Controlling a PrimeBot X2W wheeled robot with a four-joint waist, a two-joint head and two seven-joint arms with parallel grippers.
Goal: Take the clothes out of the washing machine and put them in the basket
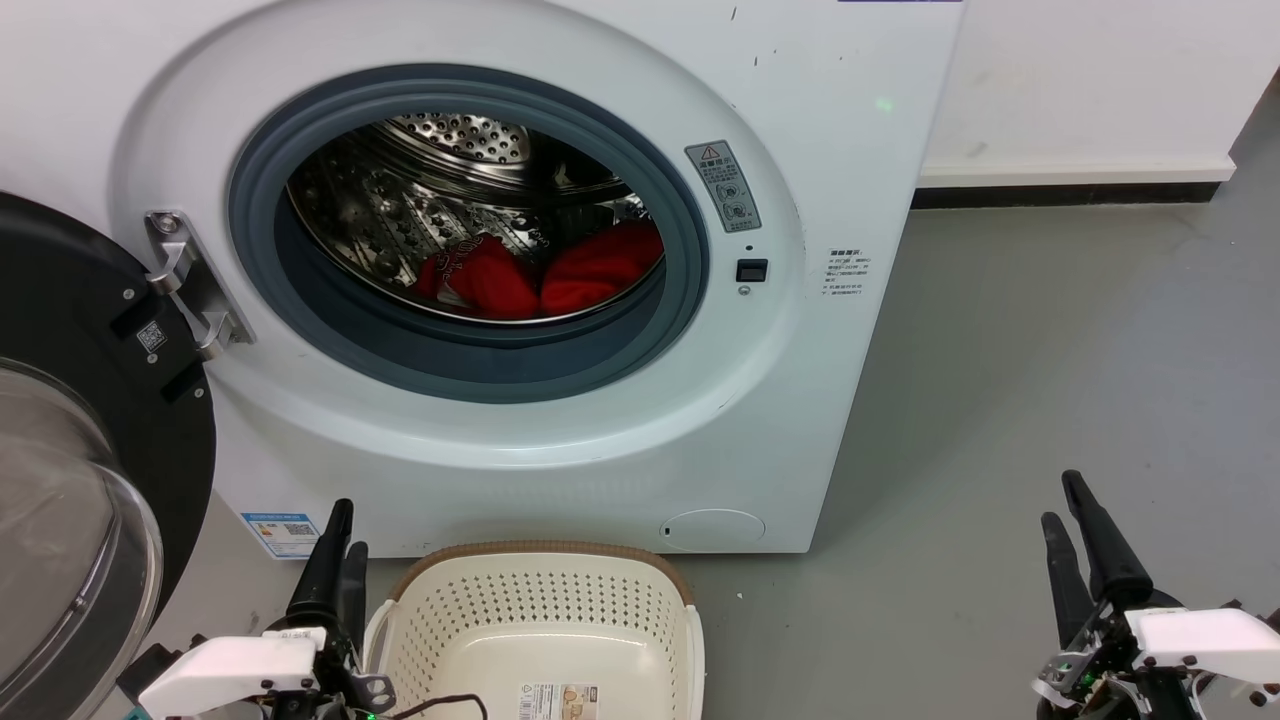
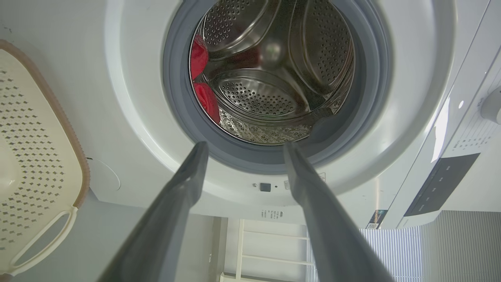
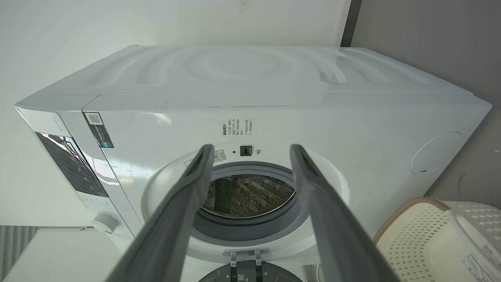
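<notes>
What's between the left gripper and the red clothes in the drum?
In the head view, the white front of the washing machine and its grey door seal lie between the left gripper and the clothes.

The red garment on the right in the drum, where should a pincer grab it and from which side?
Probably grip the right red garment by its raised, bunched top, entering frontally through the porthole; it lies heaped low in the drum, hump toward the opening.
</notes>
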